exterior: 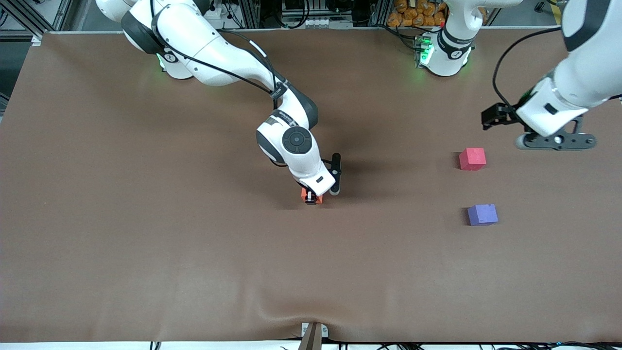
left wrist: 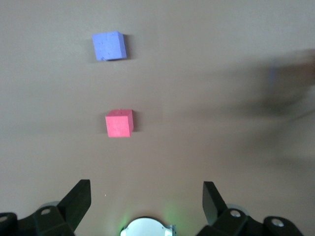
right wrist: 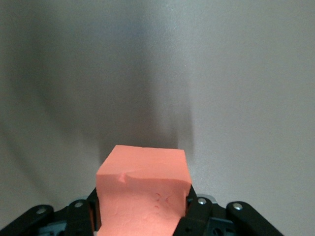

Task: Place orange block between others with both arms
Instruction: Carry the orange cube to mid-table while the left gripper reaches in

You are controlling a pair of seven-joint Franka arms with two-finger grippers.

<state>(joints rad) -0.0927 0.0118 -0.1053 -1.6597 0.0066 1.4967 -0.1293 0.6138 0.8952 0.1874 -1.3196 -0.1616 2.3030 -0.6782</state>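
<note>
R gripper [exterior: 311, 198] low over mid-table, jaws clamped on orange block [exterior: 311, 196]. In front view the block is mostly hidden under the wrist, only a bit of orange shows below the white hand. R wrist view: block [right wrist: 142, 194] fills the lower centre, pinched betw. black fingers [right wrist: 197, 216] on both sides, top face slightly dented; brown cloth above it, w/ soft shadow. Can't tell if block touches the cloth or is just off it.

L gripper [exterior: 495, 116] up in the air at L arm's end of table, over bare cloth near the red block [exterior: 472, 159], jaws wide apart, holding nothing. L wrist view: both fingertips [left wrist: 78, 196] spread at the frame's lower edge, red block [left wrist: 119, 123] and blue block [left wrist: 109, 45] both in sight on cloth, clear gap betw. them. L arm is moving.

Red and blue block [exterior: 482, 214] sit toward L arm's end, apart from each other; blue nearer front cam, red farther. Both flat on cloth, not touching anything. Orange block well apart from both, toward table middle, roughly level w/ the gap betw. them in depth.

Table [exterior: 146, 233] covered w/ brown cloth, a few wrinkles near front edge.
</note>
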